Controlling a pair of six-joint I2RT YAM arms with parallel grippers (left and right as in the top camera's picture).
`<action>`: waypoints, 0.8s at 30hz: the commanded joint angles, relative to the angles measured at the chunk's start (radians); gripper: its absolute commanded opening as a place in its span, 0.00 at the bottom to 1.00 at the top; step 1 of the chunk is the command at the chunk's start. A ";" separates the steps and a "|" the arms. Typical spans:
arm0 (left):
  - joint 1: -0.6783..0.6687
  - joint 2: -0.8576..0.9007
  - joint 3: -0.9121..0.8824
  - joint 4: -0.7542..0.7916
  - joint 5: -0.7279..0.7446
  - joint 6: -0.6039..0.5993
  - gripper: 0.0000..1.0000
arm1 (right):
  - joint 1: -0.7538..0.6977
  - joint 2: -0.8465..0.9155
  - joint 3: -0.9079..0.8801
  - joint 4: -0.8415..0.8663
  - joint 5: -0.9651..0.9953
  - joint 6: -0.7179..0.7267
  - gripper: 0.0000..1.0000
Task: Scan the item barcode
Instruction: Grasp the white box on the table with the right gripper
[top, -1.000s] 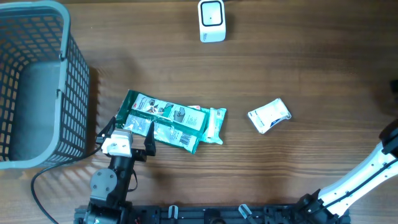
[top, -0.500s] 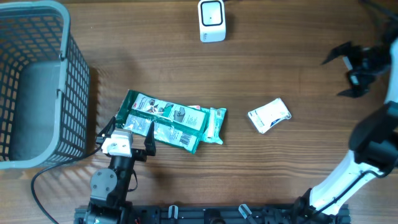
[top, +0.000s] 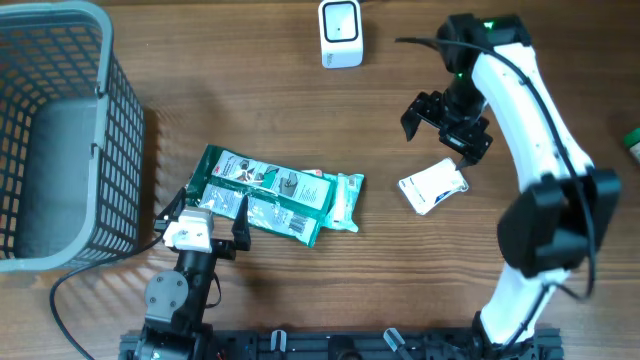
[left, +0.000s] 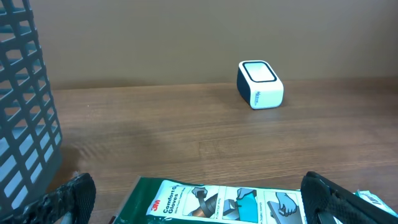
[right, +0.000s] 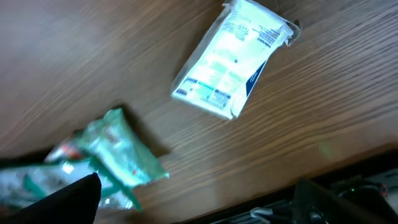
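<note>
Wood-grain tabletop (top: 250, 110) is stretching across the whole scene, with a grey mesh basket (top: 60, 130) sitting at the far left. The right gripper (top: 445, 128) is hanging just to the far side of the small white packet (top: 432, 186), its fingers spread wide and holding nothing. The packet is lying flat, right of centre. At the near left, the left gripper (top: 208, 208) is also gaping, its fingers flanking the left end of a green glove pack (top: 275, 195). A white scanner (top: 341, 33) is standing at the far edge, well apart from both items.

One basket (top: 122, 150), one scanner (top: 341, 32), two green packs (top: 270, 195), one white packet (top: 433, 186).
</note>
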 joint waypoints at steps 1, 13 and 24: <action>-0.006 -0.002 -0.005 0.003 -0.010 -0.013 1.00 | 0.061 -0.292 -0.054 -0.008 0.109 0.003 1.00; -0.006 -0.002 -0.005 0.003 -0.010 -0.013 1.00 | 0.126 -0.679 -0.930 0.710 0.289 0.248 1.00; -0.006 -0.002 -0.005 0.003 -0.010 -0.013 1.00 | -0.097 -0.373 -0.926 0.965 0.091 0.193 1.00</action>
